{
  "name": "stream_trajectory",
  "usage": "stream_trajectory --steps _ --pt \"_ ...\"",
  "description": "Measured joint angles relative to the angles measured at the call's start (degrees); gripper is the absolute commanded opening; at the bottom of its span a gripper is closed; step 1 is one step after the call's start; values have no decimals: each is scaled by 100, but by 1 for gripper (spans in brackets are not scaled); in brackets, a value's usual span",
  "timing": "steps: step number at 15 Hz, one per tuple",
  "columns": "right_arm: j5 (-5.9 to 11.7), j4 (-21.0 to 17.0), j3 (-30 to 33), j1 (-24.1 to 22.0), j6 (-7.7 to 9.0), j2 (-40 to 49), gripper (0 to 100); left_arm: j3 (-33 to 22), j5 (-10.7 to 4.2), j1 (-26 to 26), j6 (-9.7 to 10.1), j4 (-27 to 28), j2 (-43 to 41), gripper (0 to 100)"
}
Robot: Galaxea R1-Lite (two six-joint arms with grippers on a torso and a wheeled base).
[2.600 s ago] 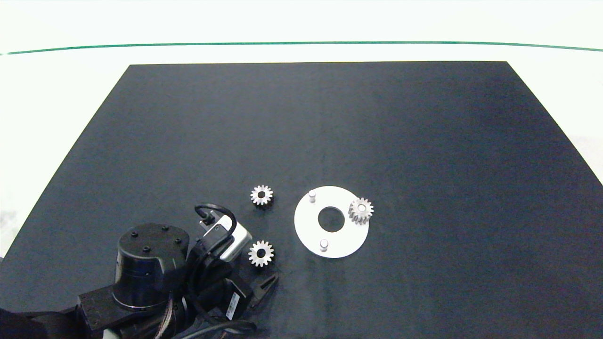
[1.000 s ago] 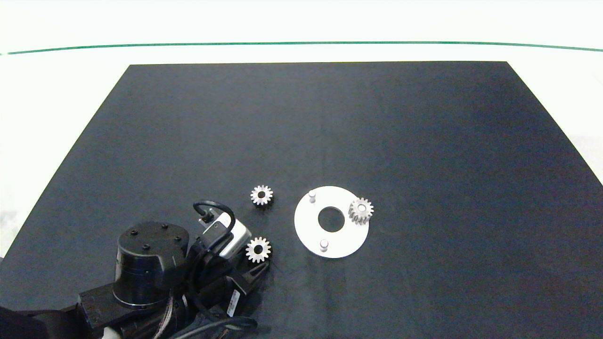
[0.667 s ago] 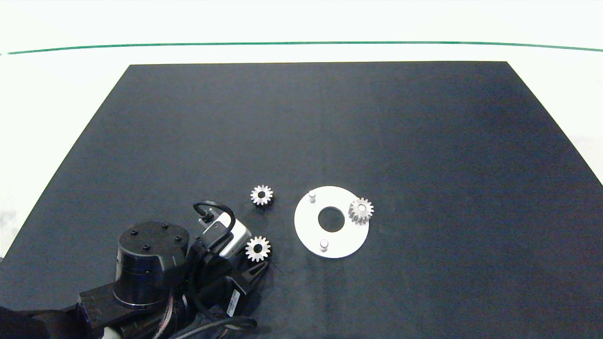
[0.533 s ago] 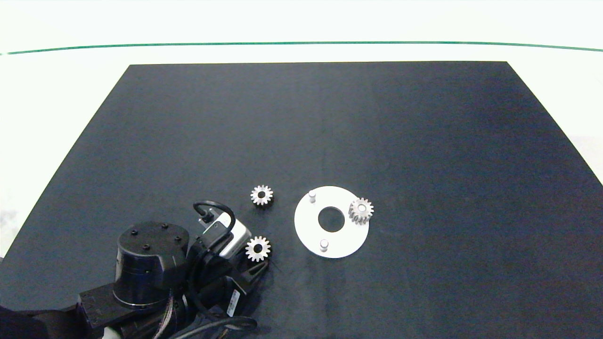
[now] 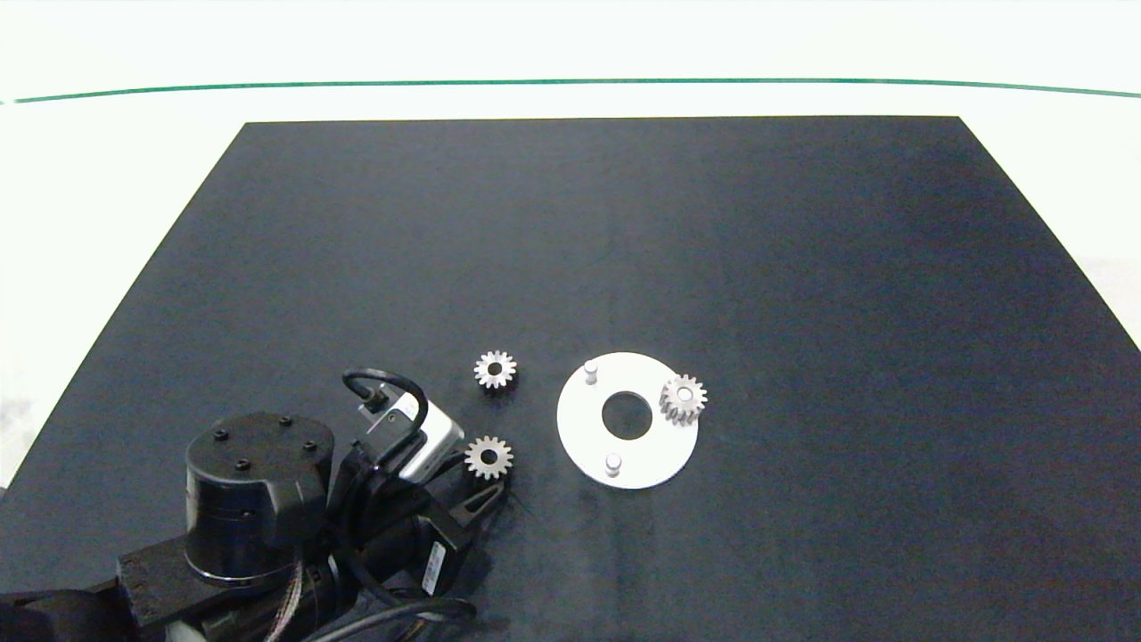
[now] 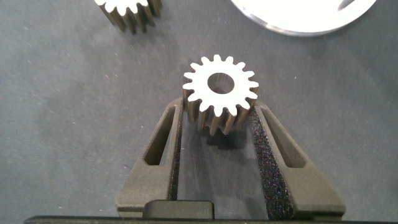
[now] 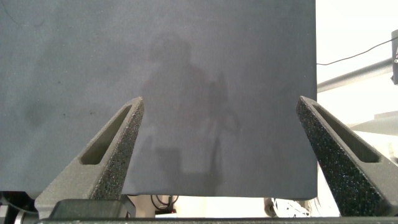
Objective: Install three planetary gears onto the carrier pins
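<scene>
My left gripper [image 5: 482, 474] reaches in from the lower left and is shut on one planetary gear [image 5: 488, 457], just left of the white disc [image 5: 584, 430]. The left wrist view shows this gear [image 6: 221, 93] pinched between the foam pads at the tips of the gripper [image 6: 217, 109], with its shadow on the mat beneath. A second gear [image 5: 495, 369] lies loose on the mat. A third gear [image 5: 683, 399] sits on the disc's right pin. Two carrier pins [image 5: 589, 371] [image 5: 612, 464] stand bare. My right gripper [image 7: 221, 109] is open over bare mat, out of the head view.
A black mat [image 5: 624, 232] covers the table, with white table surface around it. The loose gear [image 6: 127, 9] and the disc's edge [image 6: 298, 15] show beyond the held gear in the left wrist view. The right wrist view shows the mat's edge [image 7: 314, 93].
The left gripper closed on the near gear, then the arm drew back leftward, and the gear rose slightly off the mat. The other gears and the disc have not moved.
</scene>
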State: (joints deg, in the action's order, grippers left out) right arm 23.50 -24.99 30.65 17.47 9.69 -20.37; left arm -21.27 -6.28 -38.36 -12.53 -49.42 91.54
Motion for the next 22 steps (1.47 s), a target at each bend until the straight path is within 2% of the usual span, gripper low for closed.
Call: stream_trajectory --steps 5,11,12,22 --pt "0 2 9 -9 0 -22 100 13 0 -5 -4 -20 -66 0" --pt "2 2 9 -2 9 -32 100 0 0 -5 -4 -30 -66 0" --pt "0 0 6 -2 6 -32 100 -2 0 5 -2 -22 -67 100" --pt "2 0 2 -9 9 -38 100 -77 0 33 -4 2 -293 100"
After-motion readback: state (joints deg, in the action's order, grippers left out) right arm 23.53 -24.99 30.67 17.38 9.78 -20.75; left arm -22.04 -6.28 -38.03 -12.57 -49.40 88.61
